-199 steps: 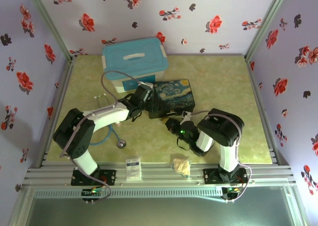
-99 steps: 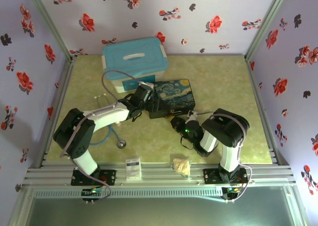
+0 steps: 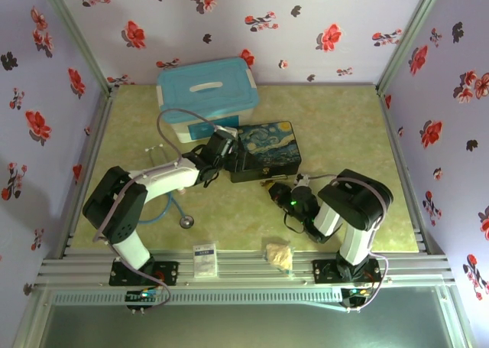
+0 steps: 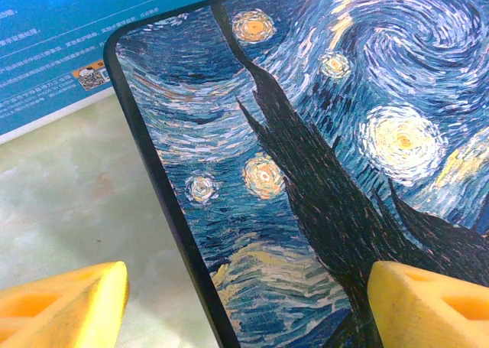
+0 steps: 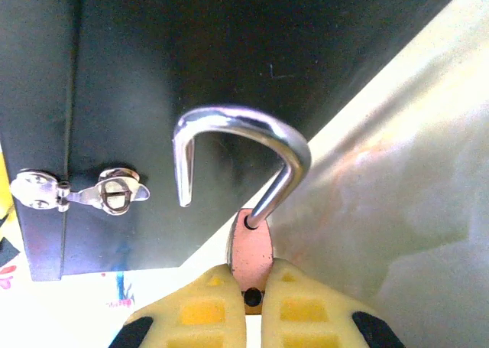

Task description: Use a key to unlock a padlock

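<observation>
One small brass padlock [image 5: 252, 250], silver shackle [image 5: 243, 123] swung open, pinched in right jaws, long axis pointing straight away; left jaws spread.

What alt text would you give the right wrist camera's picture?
Two yellow fingers pinch a small padlock, its silver shackle open, in front of a dark tin box with a silver latch at left.

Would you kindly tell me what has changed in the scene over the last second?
The right arm has swung to its right, drawing the right gripper, shut on the padlock, a little away from the front of the tin box. The shackle hangs open, clear of the latch. The left gripper stays open above the tin box's left edge; the tin box, blue storage box and stethoscope have not moved.
</observation>
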